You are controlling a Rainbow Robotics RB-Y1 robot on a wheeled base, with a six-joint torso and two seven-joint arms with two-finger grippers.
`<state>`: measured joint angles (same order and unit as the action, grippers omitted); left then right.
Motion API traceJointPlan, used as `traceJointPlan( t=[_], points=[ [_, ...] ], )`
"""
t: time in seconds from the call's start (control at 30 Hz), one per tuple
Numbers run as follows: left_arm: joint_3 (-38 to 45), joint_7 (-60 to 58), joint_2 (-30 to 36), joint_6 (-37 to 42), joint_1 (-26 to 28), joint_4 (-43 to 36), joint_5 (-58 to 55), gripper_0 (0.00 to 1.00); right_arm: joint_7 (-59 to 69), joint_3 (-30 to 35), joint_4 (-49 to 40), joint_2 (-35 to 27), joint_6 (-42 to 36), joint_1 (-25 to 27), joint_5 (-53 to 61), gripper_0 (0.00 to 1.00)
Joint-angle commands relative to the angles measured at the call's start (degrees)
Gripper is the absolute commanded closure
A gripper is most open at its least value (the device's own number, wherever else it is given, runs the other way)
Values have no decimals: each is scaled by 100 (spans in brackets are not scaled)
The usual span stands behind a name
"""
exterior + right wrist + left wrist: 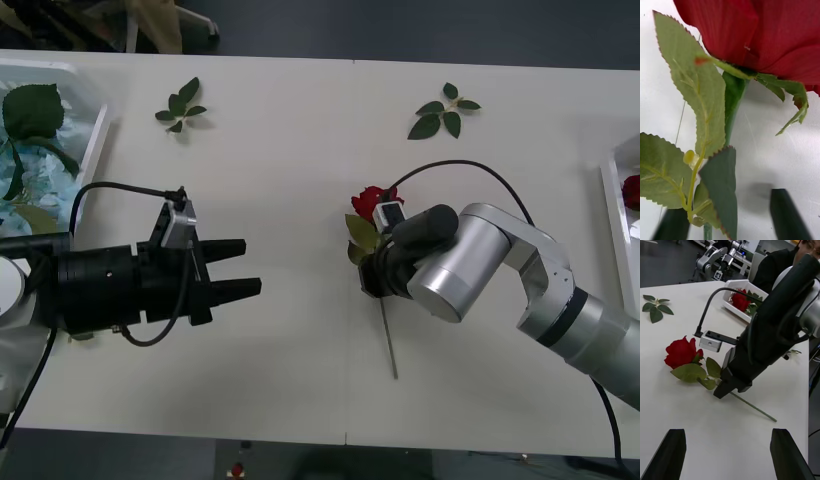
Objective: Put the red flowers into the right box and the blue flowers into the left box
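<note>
One red flower lies on the white table at centre right, its thin stem running toward the near edge. My right gripper is lowered over the stem just below the leaves. In the right wrist view the rose head and stem are close up, and the right gripper is open with the stem between its fingers. My left gripper hovers open and holds nothing, left of the rose. Blue flowers lie in the left box. The right box holds red flowers.
Two loose green leaf sprigs lie at the back of the table, one at the left and one at the right. Bare tabletop separates the two arms. A person sits beyond the right box.
</note>
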<state>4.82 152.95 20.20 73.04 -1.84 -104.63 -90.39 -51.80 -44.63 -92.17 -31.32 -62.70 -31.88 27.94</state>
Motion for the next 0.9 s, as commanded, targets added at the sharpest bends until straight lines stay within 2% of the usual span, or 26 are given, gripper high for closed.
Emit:
traceJointPlan(
  t=[0.03,0.17,0.33,0.57,0.67,0.9],
  points=[
    [-7,205,239,53,-35,-57,-260,35,-181,59,-21,-67,92,-47,-78,89],
    [-25,205,239,17,-27,-57,-277,35,-181,59,-21,-85,101,-47,-105,100],
    [-60,205,239,-9,-35,-57,-286,35,-190,182,-74,-243,83,-47,10,100],
    [-60,205,239,-9,-35,-57,-286,35,-155,762,-469,-647,-207,-38,502,100],
    [-60,205,239,-9,-35,-57,-286,35,-111,1184,-715,-779,-506,15,607,100],
    [-60,205,239,-9,-35,-57,-286,35,-93,2661,-1190,-1043,-1323,226,1179,100]
  ],
)
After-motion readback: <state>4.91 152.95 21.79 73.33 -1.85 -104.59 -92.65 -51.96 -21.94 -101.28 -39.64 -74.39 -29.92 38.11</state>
